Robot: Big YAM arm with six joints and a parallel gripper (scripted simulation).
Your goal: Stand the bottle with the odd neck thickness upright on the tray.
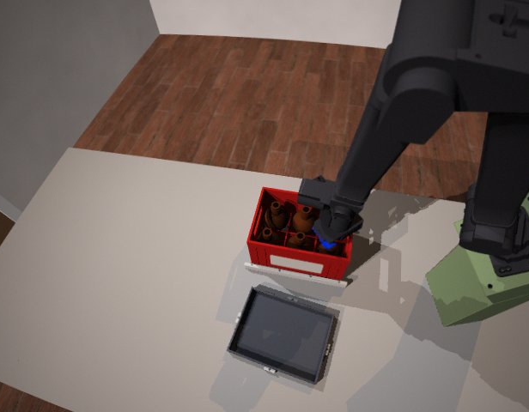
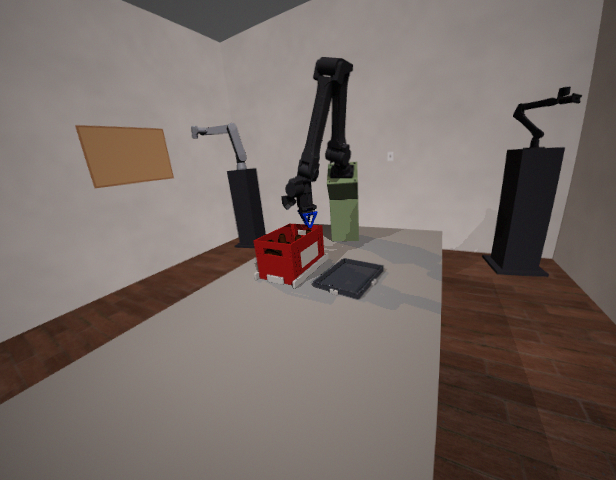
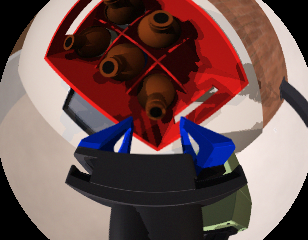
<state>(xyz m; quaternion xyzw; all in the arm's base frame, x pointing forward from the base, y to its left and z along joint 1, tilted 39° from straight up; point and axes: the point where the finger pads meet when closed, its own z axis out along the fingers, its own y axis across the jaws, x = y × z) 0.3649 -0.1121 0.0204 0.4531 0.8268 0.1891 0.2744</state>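
Observation:
A red crate [image 1: 299, 237] stands on the table and holds several brown bottles upright in its cells; it also shows in the wrist view [image 3: 150, 60] and in the exterior view [image 2: 287, 252]. My gripper [image 1: 325, 239] with blue fingers is open and hangs just above the crate's front right cell. In the wrist view the gripper [image 3: 156, 136] has its fingertips on either side of the nearest bottle's mouth [image 3: 156, 110], a little above it and apart from it. The dark tray [image 1: 282, 338] lies empty in front of the crate.
The arm's green base [image 1: 486, 279] stands to the right of the crate. A white strip [image 1: 295, 275] lies along the crate's front foot. The tray sits close to the crate's front side.

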